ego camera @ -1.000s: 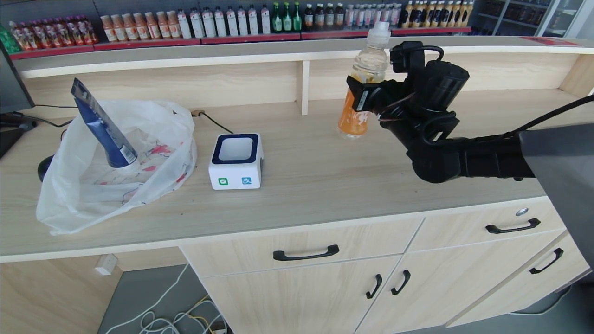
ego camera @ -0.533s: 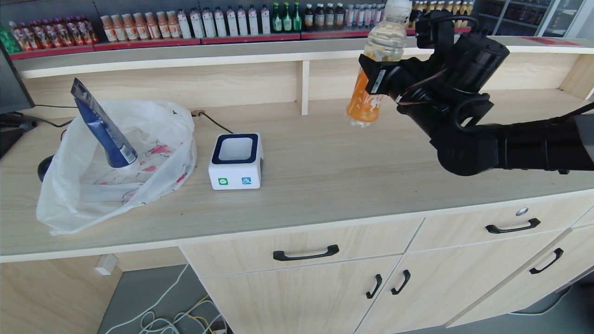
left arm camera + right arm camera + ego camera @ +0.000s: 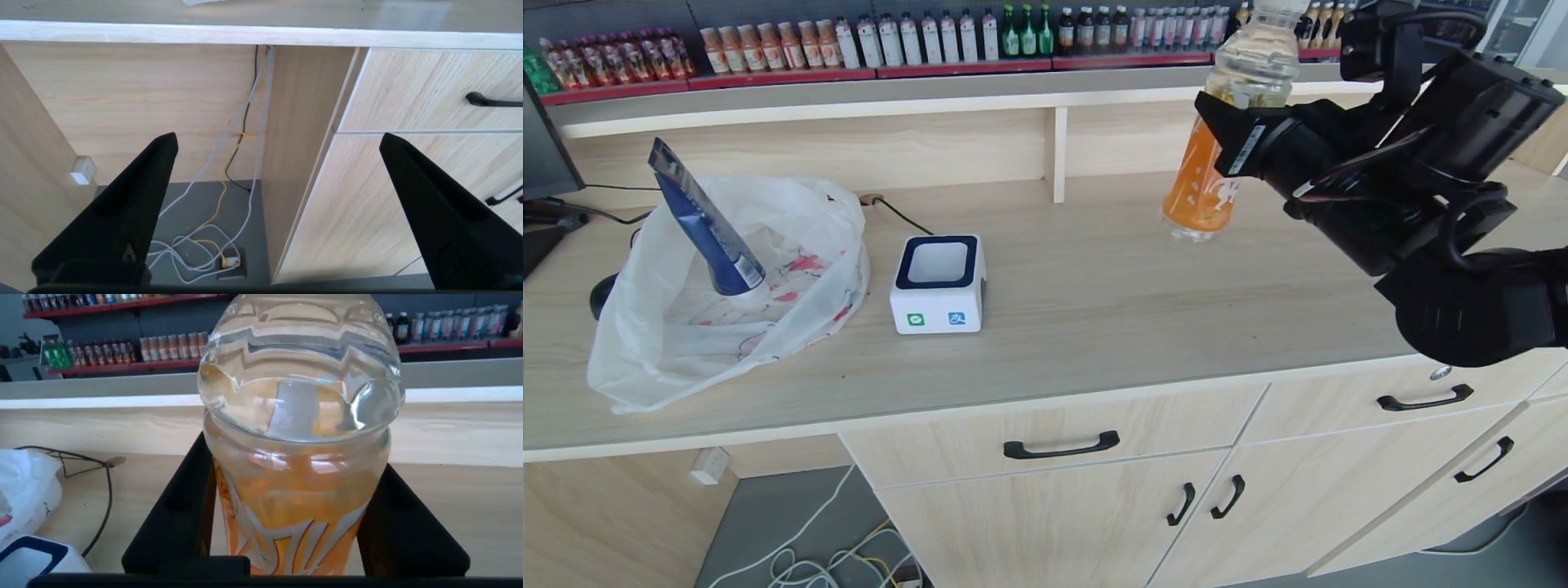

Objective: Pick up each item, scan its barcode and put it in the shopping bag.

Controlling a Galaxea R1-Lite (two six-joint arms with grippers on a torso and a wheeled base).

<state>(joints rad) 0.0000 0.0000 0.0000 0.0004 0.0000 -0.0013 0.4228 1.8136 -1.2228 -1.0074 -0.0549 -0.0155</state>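
Pale wooden counter (image 3: 1094, 286) runs before me, with shelves of bottled drinks (image 3: 1013, 33) behind it. My right gripper (image 3: 1235, 131) is clamped around the middle of a clear plastic bottle of orange drink (image 3: 1213, 175), which hangs nearly upright above the counter, well apart from the white box scanner with a dark blue rim (image 3: 937, 282). Just beside the scanner lies a translucent white plastic shopping bag (image 3: 670, 327) with a blue tube (image 3: 704, 220) leaning inside. My left gripper (image 3: 278, 143) hangs below the counter edge, fingers spread wide and holding nothing.

The scanner (image 3: 937, 282) front bears a green and a blue square icon; no legible text.
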